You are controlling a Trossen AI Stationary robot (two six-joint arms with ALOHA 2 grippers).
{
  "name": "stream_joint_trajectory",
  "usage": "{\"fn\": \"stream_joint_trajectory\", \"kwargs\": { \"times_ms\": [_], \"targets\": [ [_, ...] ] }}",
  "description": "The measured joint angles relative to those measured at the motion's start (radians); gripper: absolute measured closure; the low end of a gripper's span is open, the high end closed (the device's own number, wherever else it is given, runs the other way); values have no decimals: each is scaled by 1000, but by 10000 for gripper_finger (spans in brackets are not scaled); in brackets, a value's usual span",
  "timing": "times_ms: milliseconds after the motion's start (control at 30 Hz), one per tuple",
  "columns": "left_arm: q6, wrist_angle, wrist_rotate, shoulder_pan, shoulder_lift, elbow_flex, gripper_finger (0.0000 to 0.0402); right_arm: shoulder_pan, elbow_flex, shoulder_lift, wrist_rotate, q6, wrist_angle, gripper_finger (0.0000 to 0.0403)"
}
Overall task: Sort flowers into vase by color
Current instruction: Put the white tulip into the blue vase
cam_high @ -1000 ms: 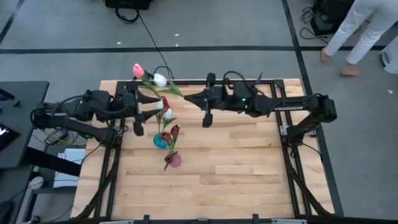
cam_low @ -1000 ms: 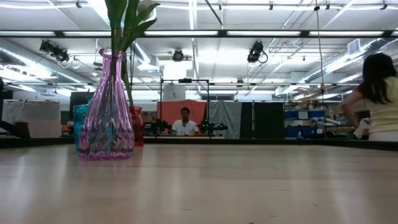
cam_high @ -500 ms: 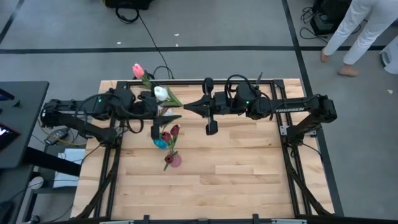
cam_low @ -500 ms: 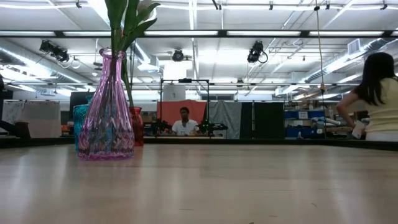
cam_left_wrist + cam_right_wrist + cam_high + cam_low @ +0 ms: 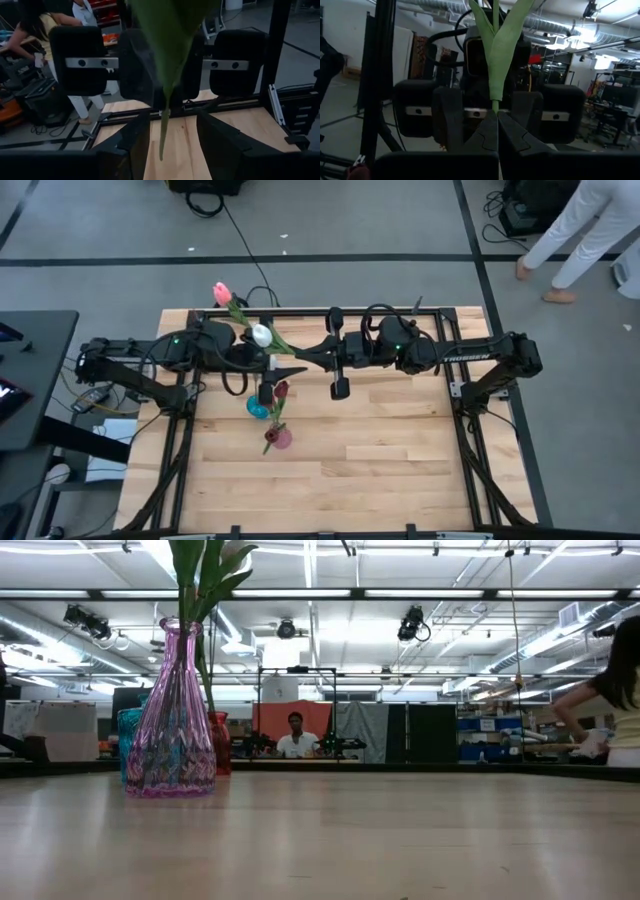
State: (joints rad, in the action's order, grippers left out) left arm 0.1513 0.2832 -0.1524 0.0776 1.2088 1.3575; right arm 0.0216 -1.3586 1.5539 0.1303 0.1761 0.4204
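My right gripper (image 5: pixel 292 358) (image 5: pixel 496 125) is shut on a white tulip (image 5: pixel 261 335) above the table's far left part. My left gripper (image 5: pixel 272 368) (image 5: pixel 172 145) faces it, open, its fingers on either side of the stem's lower end (image 5: pixel 161 142) without touching it. A pink tulip (image 5: pixel 221 292) shows past the far edge. Dark red tulips (image 5: pixel 282 388) stand in the blue vase (image 5: pixel 258 410) and the pink vase (image 5: pixel 281 438) (image 5: pixel 170 720). A red vase (image 5: pixel 218 742) stands behind them. The low view shows neither gripper. My right gripper pinches the white tulip's green stem just below its leaves (image 5: pixel 495 106) between the two fingers. The fingers come level from the table's right and lie across the stem. The flower is lifted clear, with its head toward the far left and its stem end hanging free.
The three vases stand close together right below both grippers. Bare wooden table (image 5: pixel 400 450) stretches to the right and the near edge. A person in white (image 5: pixel 580 230) walks beyond the far right corner. Other people (image 5: pixel 297 735) show in the room behind the table.
My left gripper has moved toward the table's right until it faces my right gripper. My right gripper has shifted toward the left and near edge, carrying the white tulip's head nearer to the vases. The pink tulip has stayed in place.
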Motion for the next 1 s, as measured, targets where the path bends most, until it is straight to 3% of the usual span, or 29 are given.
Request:
{"fn": "stream_joint_trajectory", "kwargs": {
  "times_ms": [233,467,700,1000],
  "targets": [
    [14,-6,-7,0,1,3,268,0,0,0,-6,2,-16,400],
    [59,-2,-8,0,1,3,386,-2,0,0,-5,-13,-20,396],
    [59,16,1,0,-5,2,393,-4,0,0,-6,-51,-27,359],
    [39,250,13,10,-137,113,395,-9,1,-106,-6,-54,-159,311]
  ]
}}
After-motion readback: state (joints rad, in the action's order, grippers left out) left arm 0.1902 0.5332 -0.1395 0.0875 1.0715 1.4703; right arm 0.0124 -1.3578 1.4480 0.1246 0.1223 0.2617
